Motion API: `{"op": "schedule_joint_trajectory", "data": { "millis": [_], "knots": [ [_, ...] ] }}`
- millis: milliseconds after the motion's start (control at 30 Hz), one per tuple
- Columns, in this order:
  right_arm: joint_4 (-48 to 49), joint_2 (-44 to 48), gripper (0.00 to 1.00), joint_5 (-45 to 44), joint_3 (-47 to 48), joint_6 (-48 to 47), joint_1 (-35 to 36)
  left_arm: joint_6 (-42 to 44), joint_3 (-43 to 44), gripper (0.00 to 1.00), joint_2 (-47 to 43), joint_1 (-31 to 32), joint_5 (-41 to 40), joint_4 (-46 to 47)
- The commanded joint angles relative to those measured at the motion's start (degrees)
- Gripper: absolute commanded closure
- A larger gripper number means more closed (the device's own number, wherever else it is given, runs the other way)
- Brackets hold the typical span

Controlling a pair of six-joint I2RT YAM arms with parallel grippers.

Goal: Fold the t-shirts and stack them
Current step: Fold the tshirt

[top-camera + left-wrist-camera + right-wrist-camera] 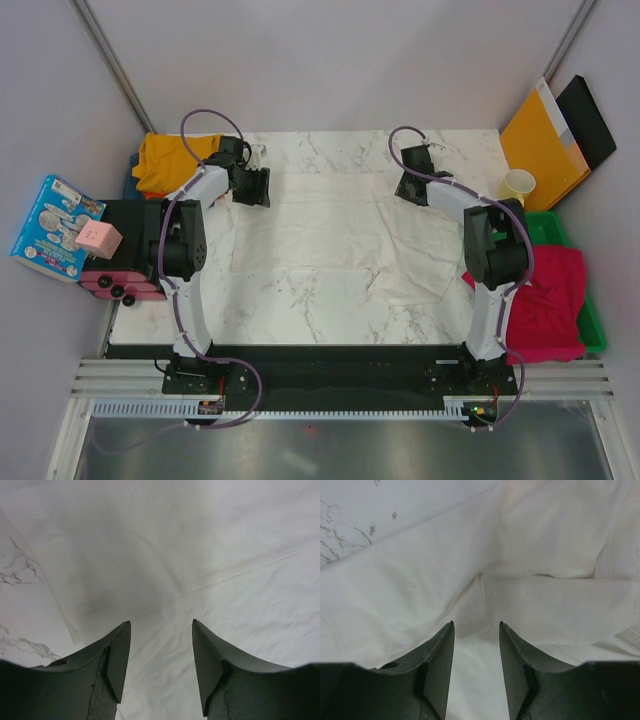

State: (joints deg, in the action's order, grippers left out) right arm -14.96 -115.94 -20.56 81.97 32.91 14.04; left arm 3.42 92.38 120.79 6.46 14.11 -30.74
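At upper left we see a blue sliver [131, 187] and a red edge beneath the mustard yellow shirt [165, 158]. At right, the crimson-pink shirt [550, 300] covers most of the green tray [548, 229].

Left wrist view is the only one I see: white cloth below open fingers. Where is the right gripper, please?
Observer: The right gripper hangs open over the far right part of the white t-shirt, holding nothing.
Operator: Are other shirts waiting?
Observer: Yes, a crimson-pink t-shirt lies over the green tray at the right.
Operator: And on the left?
Observer: A mustard yellow t-shirt lies at the far left corner.
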Motion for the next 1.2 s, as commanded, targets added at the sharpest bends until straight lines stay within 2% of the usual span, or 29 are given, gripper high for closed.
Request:
{"op": "schedule_joint_trajectory", "data": {
  "millis": [0,367,467,567,667,767,933,1167],
  "knots": [
    [3.62,-1.56,0.53,2.27,0.46,2.25,0.02,0.27,-0.27,0.41,-1.61,-0.04,1.54,1.12],
    [5.11,-4.21,0.57,4.47,1.09,3.74,-1.56,0.53,0.08,0.41,-1.09,-0.04,1.18,1.12],
    [5.73,-3.42,0.66,4.12,0.30,3.48,-1.65,0.54,0.26,0.41,-0.82,-0.04,1.27,1.12],
    [6.61,-2.54,0.83,3.77,-0.50,3.22,-1.65,0.27,0.43,0.41,-0.73,-0.04,1.45,1.04],
    [6.79,-1.66,0.90,3.59,-1.02,2.95,-1.56,0.45,0.52,0.41,-0.56,-0.04,1.45,1.03],
    [6.79,-0.43,0.90,3.59,-1.64,2.60,-1.48,0.27,0.61,0.41,-0.56,-0.04,1.54,1.12],
    [6.79,2.73,1.00,3.24,-3.48,2.78,-0.86,0.27,0.52,0.41,-0.38,-0.04,1.45,1.12],
    [6.70,6.86,1.00,2.71,-6.74,2.95,1.16,0.10,0.35,0.41,0.14,-0.04,1.27,1.12]
  ]
}}
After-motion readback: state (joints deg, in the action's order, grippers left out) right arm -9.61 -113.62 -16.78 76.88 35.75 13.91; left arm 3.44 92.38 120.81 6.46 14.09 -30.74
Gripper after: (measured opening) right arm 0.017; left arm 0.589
